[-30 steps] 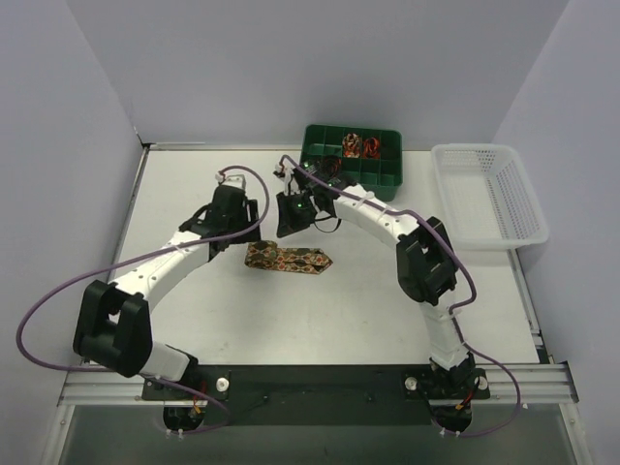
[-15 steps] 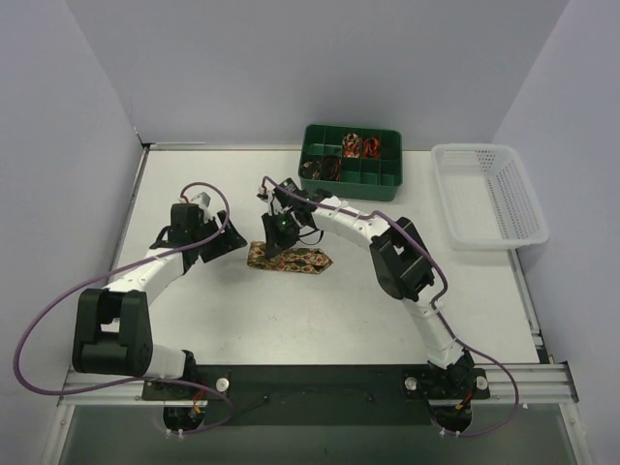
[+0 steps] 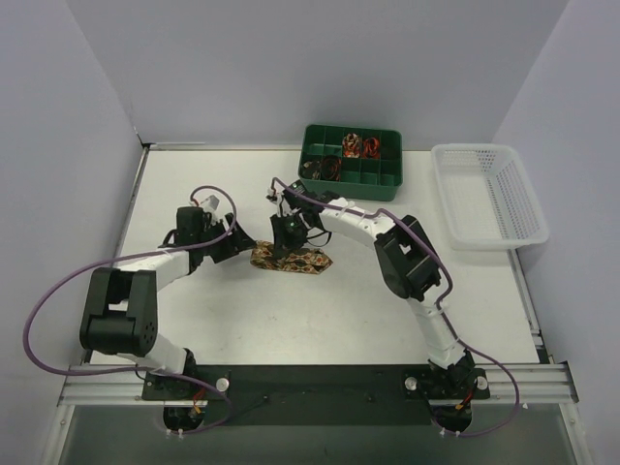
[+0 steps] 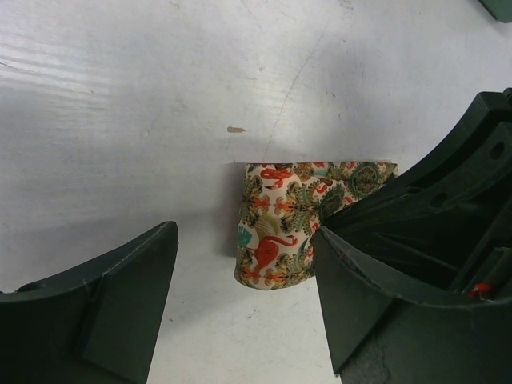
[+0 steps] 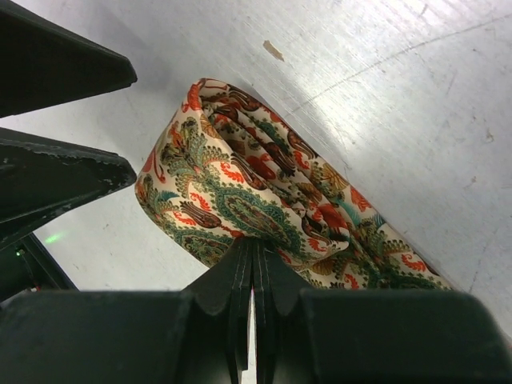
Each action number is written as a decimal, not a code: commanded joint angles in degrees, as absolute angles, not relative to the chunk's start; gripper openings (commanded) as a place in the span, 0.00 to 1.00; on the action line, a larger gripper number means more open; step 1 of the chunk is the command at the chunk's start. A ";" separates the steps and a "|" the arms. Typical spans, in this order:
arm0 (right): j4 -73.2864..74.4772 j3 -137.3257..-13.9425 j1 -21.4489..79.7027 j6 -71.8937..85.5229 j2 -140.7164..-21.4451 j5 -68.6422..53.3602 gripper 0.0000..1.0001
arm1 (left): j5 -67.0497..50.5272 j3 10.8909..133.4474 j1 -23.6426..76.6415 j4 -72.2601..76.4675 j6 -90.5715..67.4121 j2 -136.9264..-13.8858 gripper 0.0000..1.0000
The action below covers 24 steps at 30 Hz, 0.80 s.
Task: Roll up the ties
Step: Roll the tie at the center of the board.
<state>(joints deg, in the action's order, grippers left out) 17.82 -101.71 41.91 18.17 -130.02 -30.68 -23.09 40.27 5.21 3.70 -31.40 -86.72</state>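
While right gripper [image 5: 253,268] clamps the tie [image 5: 240,188], anchoring its fold, left gripper [image 4: 244,240] gapes empty at 9 o'clock.

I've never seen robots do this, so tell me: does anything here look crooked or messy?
Only the tie: its folded end bulges in a loose, lopsided loop instead of a tight coil, pinched by the right hand while the left hand sits open beside it. Nothing looks spilled or torn.
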 commanded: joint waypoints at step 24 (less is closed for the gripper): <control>18.90 -94.48 40.78 18.02 -127.53 -27.69 0.01 | -30.59 34.37 11.95 31.81 -41.39 -97.30 0.42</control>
<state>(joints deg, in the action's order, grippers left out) 15.40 -96.55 41.15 19.03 -128.07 -31.07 -30.02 35.24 11.68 23.70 -39.72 -96.66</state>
